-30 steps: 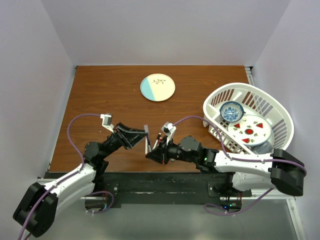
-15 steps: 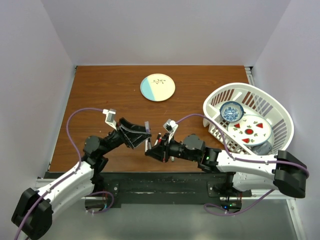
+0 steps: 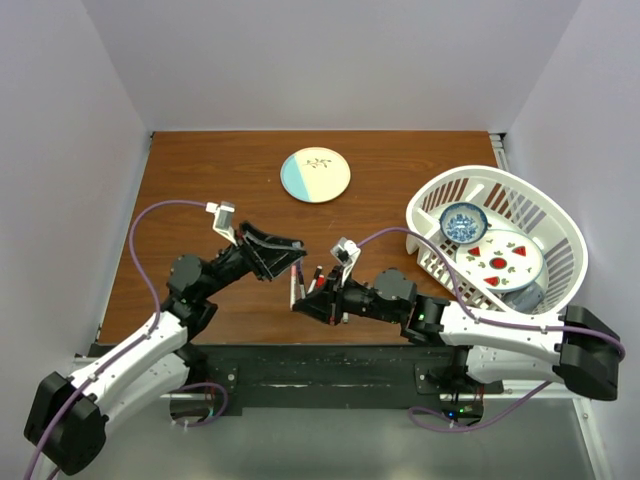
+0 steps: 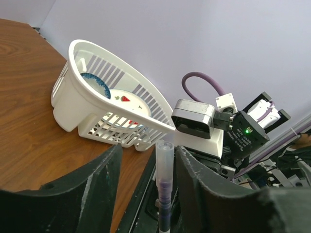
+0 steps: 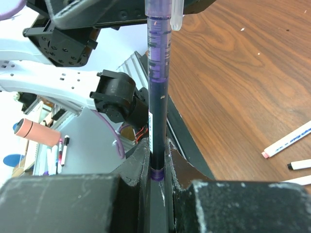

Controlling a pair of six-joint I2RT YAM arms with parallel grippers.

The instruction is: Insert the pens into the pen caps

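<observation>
My right gripper [image 3: 306,300] [image 5: 158,148] is shut on the lower end of the dark purple pen [image 5: 157,102] and holds it upright above the table's near edge. A pale purple cap [image 5: 158,19] [image 4: 164,162] sits over the pen's top. My left gripper [image 3: 296,262] [image 4: 148,151] is open, and its jaws stand either side of the cap with a gap on the left side. Loose white pens [image 5: 286,141] lie on the table beside my right gripper, and they also show in the top view [image 3: 321,276].
A white basket [image 3: 560,235] [image 4: 82,116] with a bowl and plates stands at the right. A round blue and cream plate [image 3: 315,175] lies at the back middle. The wooden table's near edge runs just below both grippers.
My left wrist has swung a little farther back and to the right over the pen's top. My right gripper has stayed nearly still with the pen in it.
</observation>
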